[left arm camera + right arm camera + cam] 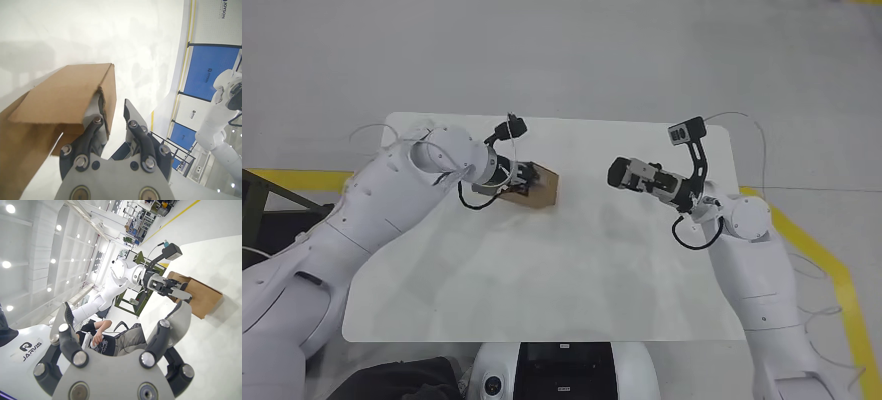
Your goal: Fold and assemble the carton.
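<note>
A brown carton (542, 187) lies on its side on the white table (572, 280), toward the back left of centre, with its open end facing my left arm. My left gripper (530, 180) is at that open end. One finger is inside the carton (62, 91) and the other finger (130, 113) is outside, so a side wall stands between them. A gap shows between that wall and the outer finger, so the left gripper (111, 106) is open. My right gripper (614, 172) hovers to the carton's right, open and empty (122, 308), pointing at the carton (206, 298) and the left gripper (184, 294).
The table's front half is bare white surface. Yellow floor tape (832, 260) runs past the table's right side. A green metal frame (132, 306) stands on the floor beyond the table's left edge, and blue barrier panels (208, 73) stand far off.
</note>
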You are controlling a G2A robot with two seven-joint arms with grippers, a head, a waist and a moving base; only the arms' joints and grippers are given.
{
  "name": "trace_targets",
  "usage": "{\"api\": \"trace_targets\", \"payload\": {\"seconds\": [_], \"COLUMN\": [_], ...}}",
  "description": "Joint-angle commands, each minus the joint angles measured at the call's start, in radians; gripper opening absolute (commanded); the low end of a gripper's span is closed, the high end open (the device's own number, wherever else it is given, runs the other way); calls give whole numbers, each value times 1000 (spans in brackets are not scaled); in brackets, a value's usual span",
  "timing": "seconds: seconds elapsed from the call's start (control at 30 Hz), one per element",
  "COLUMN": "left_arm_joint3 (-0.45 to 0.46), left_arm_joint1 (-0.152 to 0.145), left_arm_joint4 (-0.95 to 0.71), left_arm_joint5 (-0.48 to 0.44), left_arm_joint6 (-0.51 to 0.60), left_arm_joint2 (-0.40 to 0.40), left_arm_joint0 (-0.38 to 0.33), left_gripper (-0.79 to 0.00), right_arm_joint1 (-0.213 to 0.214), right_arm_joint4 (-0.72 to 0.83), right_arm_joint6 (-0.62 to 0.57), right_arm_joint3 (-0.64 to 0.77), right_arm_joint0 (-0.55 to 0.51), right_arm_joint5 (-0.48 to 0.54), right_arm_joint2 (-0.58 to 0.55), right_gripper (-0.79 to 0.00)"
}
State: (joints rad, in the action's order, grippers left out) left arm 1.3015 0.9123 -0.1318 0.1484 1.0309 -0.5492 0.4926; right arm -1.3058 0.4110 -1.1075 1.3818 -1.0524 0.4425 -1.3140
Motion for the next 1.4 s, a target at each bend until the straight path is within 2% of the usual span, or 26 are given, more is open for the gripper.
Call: {"api": "trace_targets", "payload": {"seconds": [0.0,0.23,0.47,0.77,1.0,1.17,1.37], "left_arm_joint3": [5,-15,-52,-148,-208,-227,-242], "left_arm_joint1": [-2,-26,-52,-69,-82,-87,-88], "left_arm_joint4": [-22,-183,-285,-565,-670,-711,-774], "left_arm_joint5": [0,-59,-93,-204,-238,-249,-263], "left_arm_joint6": [9,77,71,37,49,49,53], "left_arm_joint2": [-17,-130,-236,-394,-487,-535,-582], "left_arm_joint0": [8,45,110,212,271,308,360], "left_gripper": [0,0,0,0,0,0,0], "right_arm_joint1": [1,5,6,-16,-62,-110,-173], "right_arm_joint4": [2,1,-35,-166,-300,-258,-205], "right_arm_joint6": [0,3,-23,-33,99,118,85], "right_arm_joint3": [-6,-28,-67,-309,-515,-662,-806], "right_arm_joint0": [5,26,73,234,361,449,523], "right_arm_joint5": [-3,-10,6,137,244,264,252], "right_arm_joint2": [5,19,62,187,321,405,494], "right_gripper": [0,0,0,0,0,0,0]}}
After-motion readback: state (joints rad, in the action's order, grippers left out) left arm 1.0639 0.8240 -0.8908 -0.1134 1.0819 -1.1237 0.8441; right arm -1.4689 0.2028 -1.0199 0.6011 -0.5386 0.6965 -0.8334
